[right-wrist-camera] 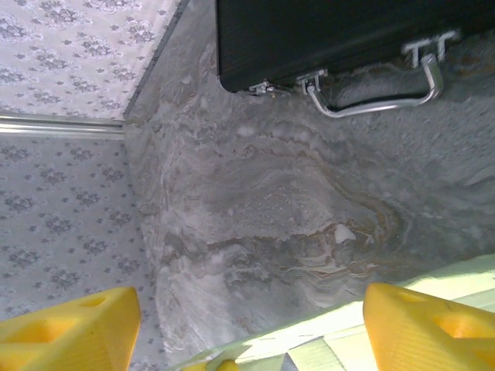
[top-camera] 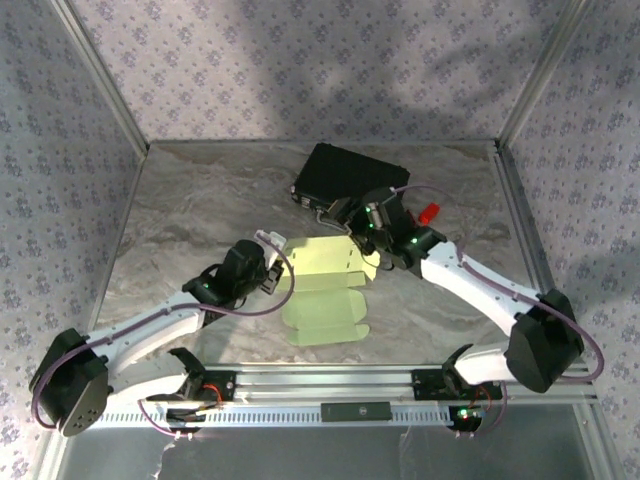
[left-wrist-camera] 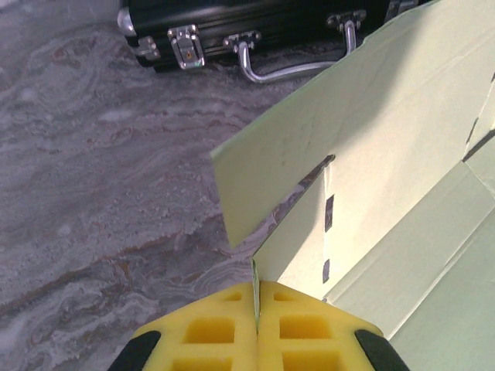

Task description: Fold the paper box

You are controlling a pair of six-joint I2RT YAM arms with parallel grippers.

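The paper box (top-camera: 325,295) is a pale green die-cut sheet lying mid-table, its far panel raised. In the left wrist view the paper box (left-wrist-camera: 394,147) fills the right side, one narrow side flap standing on edge. My left gripper (left-wrist-camera: 256,289) is shut on that flap's thin edge, the yellow pads (left-wrist-camera: 209,328) pressed together around it. From above, the left gripper (top-camera: 277,258) is at the sheet's left edge. My right gripper (top-camera: 368,246) hovers at the sheet's far right corner. It stands open (right-wrist-camera: 251,301), fingers (right-wrist-camera: 421,325) wide apart, with the paper box's edge (right-wrist-camera: 340,344) below them.
A black hard case (top-camera: 348,175) with metal latches and a handle (left-wrist-camera: 267,69) lies just beyond the sheet, close to the right arm. A small red part (top-camera: 430,212) shows beside that arm. Patterned walls and aluminium posts enclose the marbled table (top-camera: 190,210).
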